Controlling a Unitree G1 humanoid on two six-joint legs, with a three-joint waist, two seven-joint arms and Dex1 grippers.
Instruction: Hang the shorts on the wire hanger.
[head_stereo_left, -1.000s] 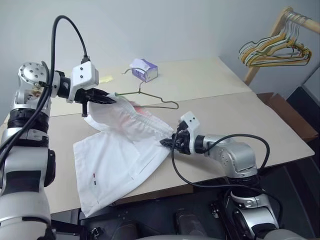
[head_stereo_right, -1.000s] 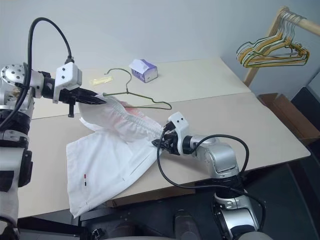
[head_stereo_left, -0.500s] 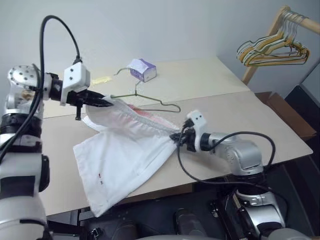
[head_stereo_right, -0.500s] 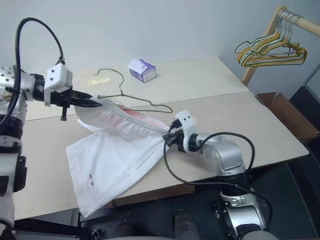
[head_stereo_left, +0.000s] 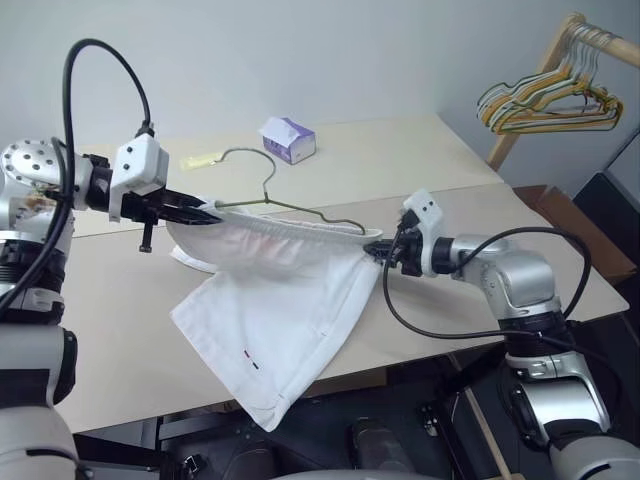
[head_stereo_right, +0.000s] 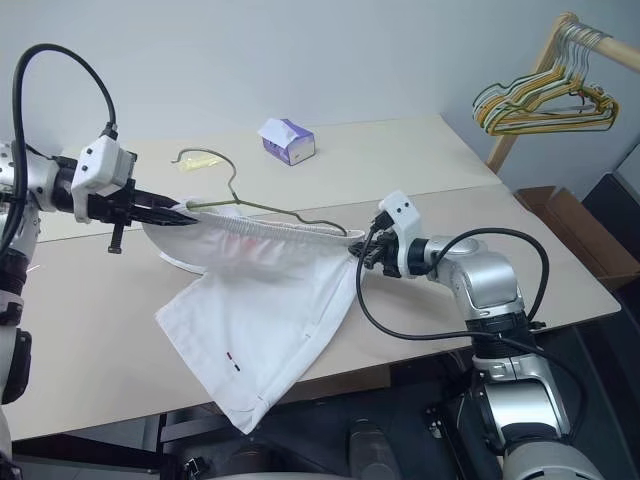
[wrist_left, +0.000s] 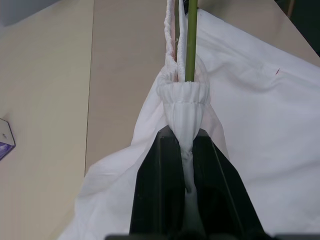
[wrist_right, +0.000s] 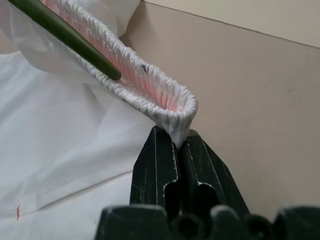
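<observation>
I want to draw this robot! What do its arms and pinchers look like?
Shiny silver-grey arms with rounded joints and black bands. A thick black cable loops from each. A white boxy block sits by the left gripper and by the right gripper. Each gripper has two black, wedge-shaped fingers.

The stretched shorts (head_stereo_left: 280, 290) and wire hanger (head_stereo_left: 290, 205) bar the middle of the worktop (head_stereo_left: 520, 250). At 12 o'clock from them a purple box (head_stereo_left: 288, 139) stands; toward 3 o'clock the surface lies bare.
</observation>
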